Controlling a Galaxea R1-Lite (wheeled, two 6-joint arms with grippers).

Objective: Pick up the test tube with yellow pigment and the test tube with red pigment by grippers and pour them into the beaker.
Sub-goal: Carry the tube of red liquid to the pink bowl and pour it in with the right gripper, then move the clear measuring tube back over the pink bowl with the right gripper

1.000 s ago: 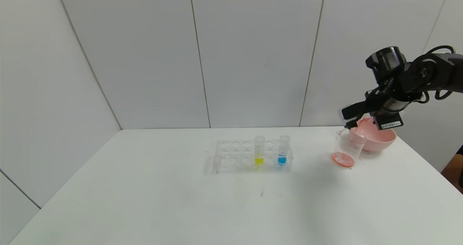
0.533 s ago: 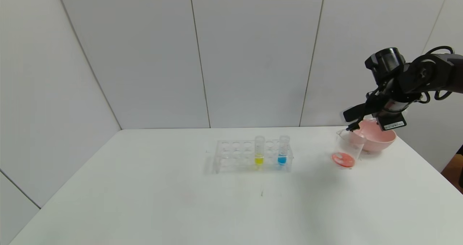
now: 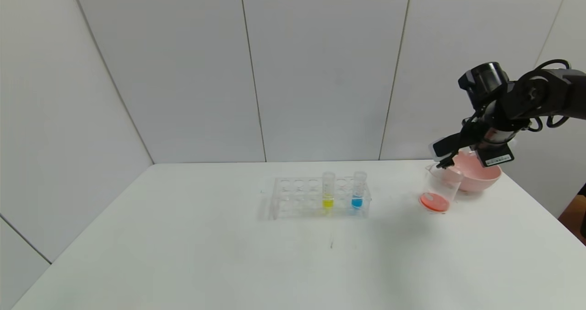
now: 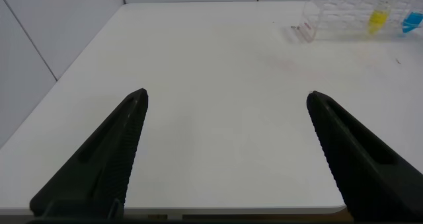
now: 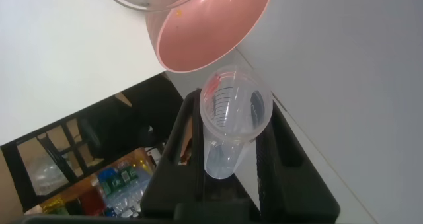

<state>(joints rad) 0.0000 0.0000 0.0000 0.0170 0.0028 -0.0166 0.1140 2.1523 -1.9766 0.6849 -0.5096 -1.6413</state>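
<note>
My right gripper [image 3: 447, 161] is shut on the test tube with red pigment [image 5: 223, 151] and holds it tipped over the mouth of the beaker [image 3: 439, 187]. Red liquid lies at the beaker's bottom. In the right wrist view the tube looks almost drained between the black fingers [image 5: 188, 138], with a red trace near its rim. The test tube with yellow pigment [image 3: 328, 189] stands upright in the clear rack [image 3: 293, 195]. In the left wrist view my left gripper [image 4: 227, 95] hangs open over bare table, far from the rack [image 4: 330, 16].
A blue-liquid tube [image 3: 358, 189] stands in the rack next to the yellow one. A pink bowl [image 3: 478, 176] sits just behind the beaker, close under my right wrist. The white table [image 3: 183, 255] ends near the bowl on the right.
My right wrist has barely moved while keeping the tube over the beaker. The rack and its tubes have not moved.
</note>
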